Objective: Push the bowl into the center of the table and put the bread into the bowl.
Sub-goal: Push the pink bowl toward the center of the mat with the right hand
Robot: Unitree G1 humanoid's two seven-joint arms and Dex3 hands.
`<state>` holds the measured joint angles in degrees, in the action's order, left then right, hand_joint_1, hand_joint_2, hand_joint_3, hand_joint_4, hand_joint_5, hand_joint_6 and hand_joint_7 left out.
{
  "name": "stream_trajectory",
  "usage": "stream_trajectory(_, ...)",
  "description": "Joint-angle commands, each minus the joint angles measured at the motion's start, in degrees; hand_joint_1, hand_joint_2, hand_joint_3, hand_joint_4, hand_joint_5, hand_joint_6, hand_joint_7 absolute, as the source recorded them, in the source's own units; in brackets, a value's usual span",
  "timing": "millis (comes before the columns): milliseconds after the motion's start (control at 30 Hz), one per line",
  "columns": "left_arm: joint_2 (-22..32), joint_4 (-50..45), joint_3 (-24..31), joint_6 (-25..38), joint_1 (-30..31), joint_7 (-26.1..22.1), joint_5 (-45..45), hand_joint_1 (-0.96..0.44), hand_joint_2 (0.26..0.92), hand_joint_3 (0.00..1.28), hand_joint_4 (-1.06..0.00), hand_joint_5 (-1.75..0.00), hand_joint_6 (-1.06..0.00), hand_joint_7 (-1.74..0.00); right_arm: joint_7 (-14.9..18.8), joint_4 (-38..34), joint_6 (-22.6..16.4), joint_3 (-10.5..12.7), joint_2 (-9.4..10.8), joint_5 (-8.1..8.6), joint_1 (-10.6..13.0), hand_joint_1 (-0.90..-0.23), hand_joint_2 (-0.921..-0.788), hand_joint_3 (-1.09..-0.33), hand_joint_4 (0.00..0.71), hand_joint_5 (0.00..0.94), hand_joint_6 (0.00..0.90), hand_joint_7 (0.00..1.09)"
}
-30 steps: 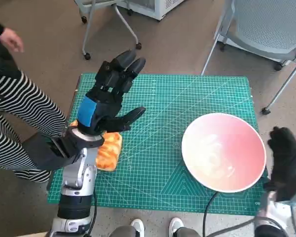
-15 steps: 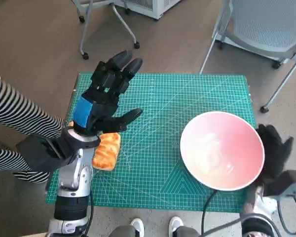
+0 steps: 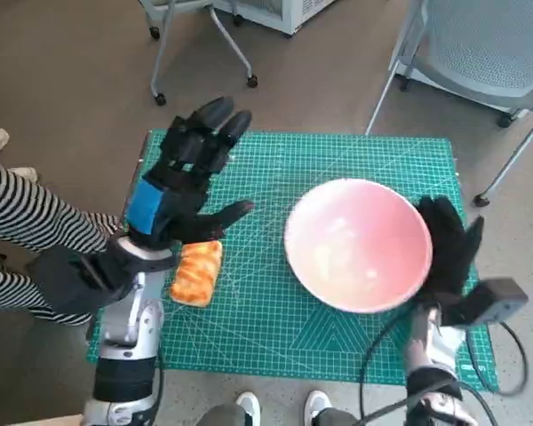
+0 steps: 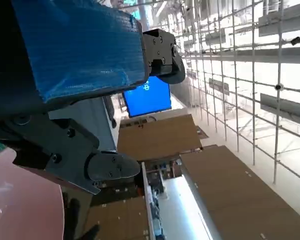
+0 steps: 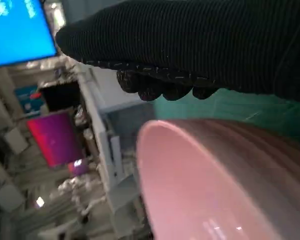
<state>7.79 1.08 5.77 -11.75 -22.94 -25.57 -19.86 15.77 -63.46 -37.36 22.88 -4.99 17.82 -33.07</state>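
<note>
Bowl (image 3: 359,244) against right robot hand (image 3: 448,248), mid-table.

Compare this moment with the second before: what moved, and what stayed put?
The right hand came in against the pink bowl and pushed it toward the table's middle. The left hand stays raised and open above the bread, which has not moved on the green mat.

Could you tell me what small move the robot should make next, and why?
Probably keep nudging the bowl a little further toward the mat's middle with the right hand, which is against its outer rim. The bowl sits slightly right of centre; the bread lies untouched below the open left hand.
</note>
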Motion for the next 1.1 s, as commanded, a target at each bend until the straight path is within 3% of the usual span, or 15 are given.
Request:
stream_trajectory(33,0.6,-1.59,0.37,0.27,1.17,0.3,-0.06,-0.19,0.821,0.34,-0.14,-0.19,0.0,-0.55,-0.23,-0.94,1.56,-1.13,0.94,-0.82,-0.84,-0.536,-0.921,-0.877,0.148,0.0,0.159,0.36)
stream_trajectory(400,1.13,-2.54,0.51,-0.21,2.36,1.38,0.54,-0.18,0.845,0.29,-0.17,-0.14,0.0,-0.55,-1.85,-1.75,3.1,-4.14,2.08,-2.9,-4.82,-0.535,-0.921,-0.89,0.152,0.003,0.143,0.37)
stream_trajectory(1100,1.23,-3.44,0.99,-0.95,3.59,3.26,1.99,-0.18,0.864,0.25,-0.18,-0.1,0.0,-0.55,-2.51,-4.88,7.12,-6.12,3.33,-3.77,-9.64,-0.556,-0.921,-0.887,0.152,0.001,0.119,0.37)
